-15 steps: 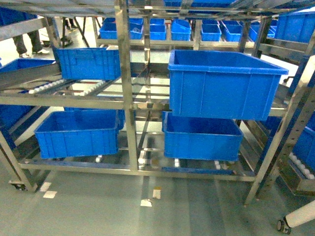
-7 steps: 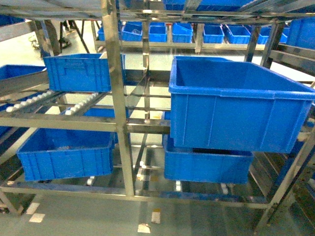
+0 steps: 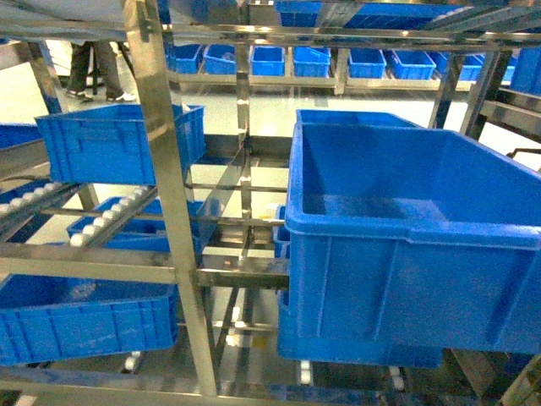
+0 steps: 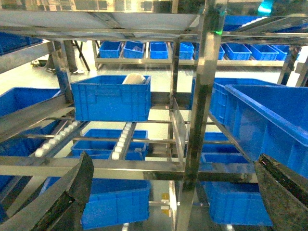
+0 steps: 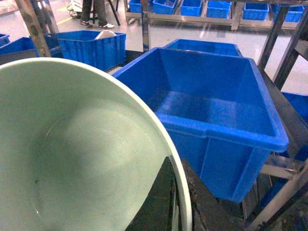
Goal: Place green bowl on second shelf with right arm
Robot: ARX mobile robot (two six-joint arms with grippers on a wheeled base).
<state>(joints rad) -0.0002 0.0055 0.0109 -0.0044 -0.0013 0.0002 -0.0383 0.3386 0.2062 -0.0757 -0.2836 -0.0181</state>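
Green bowl (image 5: 82, 154) sits in the right claw (image 5: 166, 202), rim pinched by a black finger, down and left of the large blue crate (image 5: 211, 110) on the shelf. Left claw (image 4: 173, 192) is spread wide, carrying nothing.

Smooth glossy green bowl (image 5: 82, 159), plastic crate (image 3: 414, 245), shiny metal rack (image 3: 156, 169)

Bowl (image 5: 82, 159) left of crate (image 5: 211, 110), before it.
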